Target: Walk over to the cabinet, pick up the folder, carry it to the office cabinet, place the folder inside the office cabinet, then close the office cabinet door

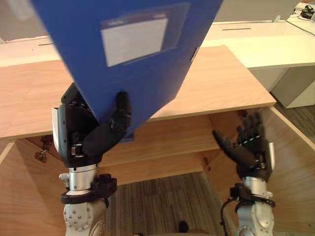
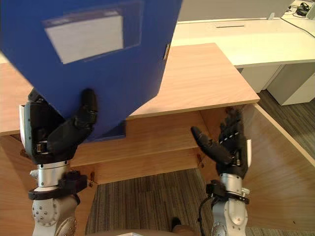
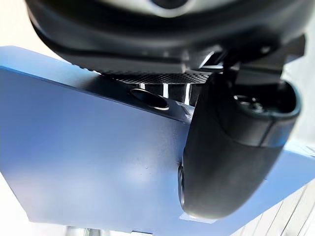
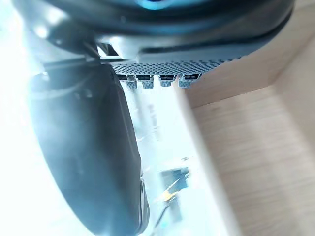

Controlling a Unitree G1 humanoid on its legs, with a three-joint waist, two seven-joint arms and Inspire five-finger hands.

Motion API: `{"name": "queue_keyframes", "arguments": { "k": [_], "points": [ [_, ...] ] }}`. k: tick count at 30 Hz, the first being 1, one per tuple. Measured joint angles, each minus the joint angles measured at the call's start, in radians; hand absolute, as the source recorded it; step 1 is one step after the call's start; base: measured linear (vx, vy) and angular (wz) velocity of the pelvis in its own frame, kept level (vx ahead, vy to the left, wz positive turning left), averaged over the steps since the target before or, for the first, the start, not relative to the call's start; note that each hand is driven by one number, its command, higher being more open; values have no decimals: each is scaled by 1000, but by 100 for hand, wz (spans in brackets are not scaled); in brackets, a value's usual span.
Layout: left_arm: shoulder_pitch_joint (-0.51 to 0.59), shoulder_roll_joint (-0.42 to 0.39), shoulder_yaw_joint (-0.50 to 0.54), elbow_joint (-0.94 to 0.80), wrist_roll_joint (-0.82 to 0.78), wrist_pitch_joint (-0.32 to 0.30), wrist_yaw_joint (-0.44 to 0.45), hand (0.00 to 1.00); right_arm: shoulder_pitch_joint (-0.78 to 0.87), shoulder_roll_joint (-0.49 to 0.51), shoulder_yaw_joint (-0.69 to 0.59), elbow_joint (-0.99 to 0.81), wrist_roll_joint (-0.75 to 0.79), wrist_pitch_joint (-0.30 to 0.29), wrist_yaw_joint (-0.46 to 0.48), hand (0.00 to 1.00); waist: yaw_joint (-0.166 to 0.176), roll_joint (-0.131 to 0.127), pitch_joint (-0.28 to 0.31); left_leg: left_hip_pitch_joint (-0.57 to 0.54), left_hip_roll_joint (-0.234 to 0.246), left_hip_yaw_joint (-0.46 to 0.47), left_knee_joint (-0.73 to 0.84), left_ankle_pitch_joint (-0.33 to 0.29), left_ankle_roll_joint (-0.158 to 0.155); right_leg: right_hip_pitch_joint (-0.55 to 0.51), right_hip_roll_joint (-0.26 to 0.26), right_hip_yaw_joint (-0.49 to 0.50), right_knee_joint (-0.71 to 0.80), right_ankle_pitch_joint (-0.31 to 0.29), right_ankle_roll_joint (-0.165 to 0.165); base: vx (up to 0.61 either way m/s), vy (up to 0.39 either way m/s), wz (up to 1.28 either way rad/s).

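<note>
A big blue folder (image 1: pixel 133 54) with a pale label pocket is held upright and tilted, high in front of the wooden cabinet (image 1: pixel 221 78). My left hand (image 1: pixel 93 130) is shut on its lower corner, thumb pressed on the front cover. In the left wrist view the thumb (image 3: pixel 231 147) lies on the blue folder (image 3: pixel 88 162). My right hand (image 1: pixel 248 147) hangs open at the lower right, apart from the folder, by the open cabinet door (image 1: pixel 290 167). The cabinet's inside with a wooden shelf (image 1: pixel 167 142) lies below the top.
A second door panel (image 1: pixel 24 191) stands open at the lower left. White desks (image 1: pixel 266 44) run behind the cabinet, with dark items at the far right corner. Striped grey carpet (image 1: pixel 162 201) covers the floor between the doors.
</note>
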Motion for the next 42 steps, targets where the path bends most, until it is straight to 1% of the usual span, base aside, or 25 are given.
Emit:
{"name": "queue_keyframes", "arguments": {
  "k": [3,5,7,9,12,13,14,17,19,21,26,28,29,31,33,34,35,36,37,38,40,41,42],
  "points": [
    [1,6,-4,0,-101,16,-54,0,-74,-69,5,-27,19,-18,24,100,0,0,0,0,0,2,3,-1,1,0,-1,3,0,2,3,-34,-12,-2],
    [1,30,-25,1,-159,24,-85,0,-130,-131,19,-27,27,-22,29,100,1,0,0,-1,0,1,5,-1,1,1,-2,3,0,4,6,-42,-19,1],
    [1,69,-57,5,-222,33,-118,0,-176,-197,50,-21,30,-22,35,100,2,0,0,-2,0,-1,6,-1,1,2,-3,2,0,4,7,-39,-18,3],
    [1,139,-103,28,-302,65,-193,0,-239,-288,103,0,32,-25,57,100,2,0,0,-4,0,-4,9,-1,1,3,-3,-1,0,6,9,-38,-18,4],
    [2,195,-107,78,-357,78,-231,0,-290,-366,130,83,46,-29,67,100,3,0,0,-7,-1,-9,11,-1,1,6,-5,-7,0,6,10,-42,-18,5],
    [1,203,-106,92,-371,81,-240,0,-298,-378,139,97,57,-29,73,100,3,0,0,-8,-1,-10,12,-1,1,6,-5,-9,0,6,10,-34,-19,6],
    [3,223,-107,113,-389,97,-243,0,-302,-401,157,117,67,-29,83,0,5,0,0,-10,-1,-13,12,0,1,6,-5,-12,-1,6,10,-29,-20,6],
    [20,260,-106,148,-413,110,-246,0,-303,-457,196,160,77,-27,97,0,7,0,0,-14,-1,-19,13,0,1,6,-6,-18,-2,7,10,-12,-18,8],
    [21,292,-97,177,-427,110,-254,0,-317,-521,237,196,96,-20,124,0,6,0,0,-19,-1,-27,14,0,2,6,-7,-25,-4,7,11,-6,-13,10],
    [21,312,-88,197,-429,110,-263,0,-327,-548,255,213,118,-13,137,0,8,0,0,-23,-1,-34,14,1,3,6,-8,-32,-5,7,11,-4,-14,12],
    [22,338,-63,262,-426,111,-265,0,-336,-584,278,218,144,-9,169,0,11,0,0,-27,0,-59,15,2,4,12,-11,-50,-7,7,11,-1,-12,14],
    [21,336,-65,272,-412,111,-265,0,-337,-581,281,218,144,-7,174,0,17,1,0,-27,-1,-64,14,2,4,15,-13,-54,-8,7,11,-4,-3,9],
    [21,330,-65,273,-382,110,-267,100,-337,-572,280,218,139,-6,179,0,24,1,0,-28,-1,-66,13,2,4,15,-14,-55,-9,7,11,-8,-3,5],
    [16,291,-45,273,-330,106,-267,100,-337,-546,278,219,131,8,179,0,30,1,0,-29,-3,-71,11,4,7,16,-15,-61,-10,7,11,-15,-9,9],
    [7,194,-2,273,-273,105,-264,100,-337,-464,277,217,111,10,188,0,31,1,-1,-35,-5,-82,10,8,9,16,-18,-73,-12,7,11,-16,-15,14],
    [5,169,4,273,-244,102,-256,100,-337,-432,274,217,104,10,181,0,32,1,-1,-35,-5,-83,9,8,9,17,-18,-74,-12,7,11,-11,-13,10],
    [5,132,15,273,-201,99,-243,100,-337,-384,268,217,97,11,173,0,34,1,-1,-35,-5,-85,8,9,9,18,-18,-75,-13,7,11,-12,-15,6],
    [6,93,28,273,-130,95,-212,100,-337,-331,262,217,95,11,159,0,36,1,-1,-35,-5,-88,7,10,10,20,-18,-77,-15,7,11,-22,-21,5],
    [5,64,46,277,-70,94,-185,100,-337,-294,245,217,91,11,154,0,42,2,-1,-35,-6,-89,6,11,10,21,-18,-78,-16,7,11,-19,-17,4],
    [5,50,60,281,-49,91,-174,100,-337,-282,235,216,87,11,151,0,45,2,-1,-35,-6,-89,6,11,11,21,-19,-78,-16,7,11,0,0,0],
    [4,-25,148,328,-12,71,-142,100,-336,-240,190,214,55,11,129,0,51,2,-2,-35,-7,-91,6,11,11,22,-20,-79,-16,7,11,-16,-8,1],
    [4,-34,160,336,-11,68,-136,100,-336,-236,185,214,54,11,126,0,51,2,-2,-35,-7,-91,6,11,11,23,-20,-79,-17,7,11,0,0,0],
    [3,-65,207,372,-10,60,-105,100,-334,-218,167,214,52,11,117,0,51,2,-2,-35,-7,-92,6,11,11,23,-20,-79,-17,7,11,0,0,0]
  ]
}}
